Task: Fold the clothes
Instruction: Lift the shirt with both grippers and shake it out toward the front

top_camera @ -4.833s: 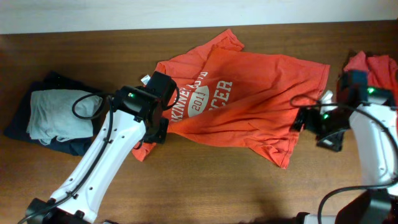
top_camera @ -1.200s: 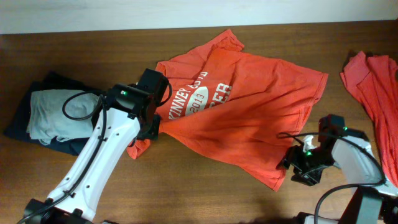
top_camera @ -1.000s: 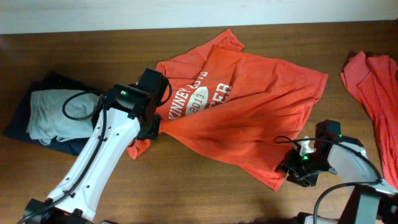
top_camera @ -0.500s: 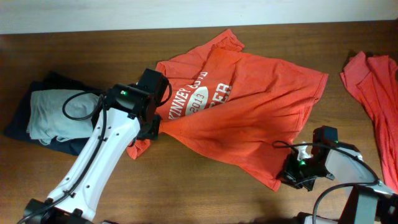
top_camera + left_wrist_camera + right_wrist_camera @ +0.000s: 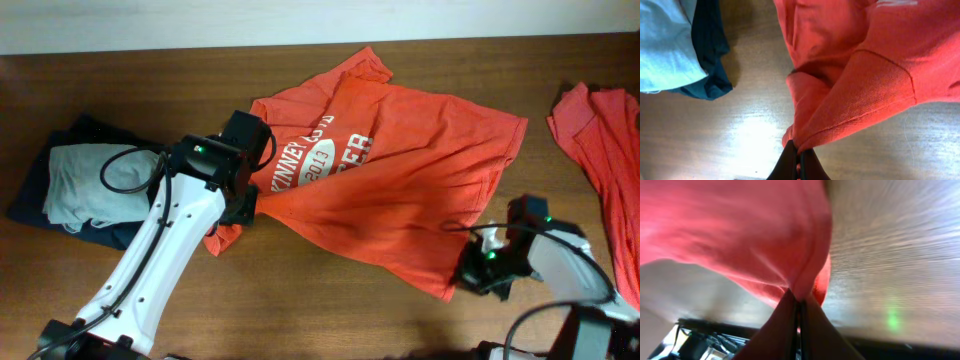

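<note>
My left fingers and right fingers, both pinched shut on opposite edges of the orange shirt, should pull evenly to flatten it on the worktop.

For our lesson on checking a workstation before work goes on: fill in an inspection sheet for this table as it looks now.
Surface: brown wooden table.
Job's things: printed T-shirt spread crumpled mid-table; second orange-red T-shirt bunched at the right edge.
Clutter: folded navy and grey garments at far left.
Grippers: left gripper shut on the printed T-shirt's left side; right gripper shut on its lower right corner.
Cables: black cable looped on the left arm; thin cable by the right arm.
Surroundings: pale wall strip behind the table.
</note>
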`<action>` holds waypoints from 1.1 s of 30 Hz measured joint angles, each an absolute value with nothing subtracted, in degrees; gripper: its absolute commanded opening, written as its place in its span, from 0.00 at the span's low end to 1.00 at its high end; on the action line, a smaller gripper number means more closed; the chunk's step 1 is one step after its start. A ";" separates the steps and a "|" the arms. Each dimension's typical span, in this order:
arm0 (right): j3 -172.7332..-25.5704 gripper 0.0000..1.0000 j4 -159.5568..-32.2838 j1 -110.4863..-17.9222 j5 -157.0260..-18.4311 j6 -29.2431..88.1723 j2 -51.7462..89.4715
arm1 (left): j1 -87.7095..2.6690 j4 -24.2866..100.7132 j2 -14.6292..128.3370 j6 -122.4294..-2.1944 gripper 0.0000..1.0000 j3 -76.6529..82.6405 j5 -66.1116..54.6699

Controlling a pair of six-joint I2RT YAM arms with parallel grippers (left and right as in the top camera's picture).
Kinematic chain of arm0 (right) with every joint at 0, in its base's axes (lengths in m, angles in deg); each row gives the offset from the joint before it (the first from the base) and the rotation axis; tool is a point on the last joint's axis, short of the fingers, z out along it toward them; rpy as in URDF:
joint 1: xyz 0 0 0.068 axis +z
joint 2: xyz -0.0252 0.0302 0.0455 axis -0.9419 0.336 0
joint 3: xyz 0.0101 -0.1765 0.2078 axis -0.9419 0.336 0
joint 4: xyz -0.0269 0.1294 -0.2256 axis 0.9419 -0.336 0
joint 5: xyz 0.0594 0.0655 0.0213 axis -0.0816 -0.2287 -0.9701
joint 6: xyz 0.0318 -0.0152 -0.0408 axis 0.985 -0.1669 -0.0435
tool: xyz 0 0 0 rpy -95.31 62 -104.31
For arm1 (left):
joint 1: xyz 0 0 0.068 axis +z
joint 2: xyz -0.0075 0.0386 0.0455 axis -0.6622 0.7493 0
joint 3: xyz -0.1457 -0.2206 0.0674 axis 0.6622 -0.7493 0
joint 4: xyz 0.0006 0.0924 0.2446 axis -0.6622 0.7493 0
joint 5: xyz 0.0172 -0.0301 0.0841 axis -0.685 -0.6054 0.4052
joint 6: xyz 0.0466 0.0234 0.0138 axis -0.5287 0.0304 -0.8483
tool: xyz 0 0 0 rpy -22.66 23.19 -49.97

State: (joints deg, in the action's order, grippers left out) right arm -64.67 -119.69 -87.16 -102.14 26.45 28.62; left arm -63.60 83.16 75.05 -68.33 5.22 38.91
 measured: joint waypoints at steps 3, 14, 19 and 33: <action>-70.99 0.04 -122.36 -87.16 -99.63 25.38 25.30 | -63.38 84.41 75.05 -68.33 0.01 6.60 39.11; -83.45 0.04 -123.67 -87.16 -95.30 23.89 12.34 | -60.02 89.89 73.52 -68.38 0.00 19.78 39.96; -83.45 0.04 -123.84 -87.16 -96.13 19.96 9.28 | -60.04 93.22 72.27 -68.55 0.00 26.14 40.66; -97.72 0.04 -128.76 -87.16 -100.39 15.26 -5.54 | -60.28 96.63 66.22 -69.16 0.01 39.60 41.03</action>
State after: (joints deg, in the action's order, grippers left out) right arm -97.72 -128.76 -87.16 -100.39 15.26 -5.54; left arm -60.28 96.63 66.22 -69.16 39.60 41.03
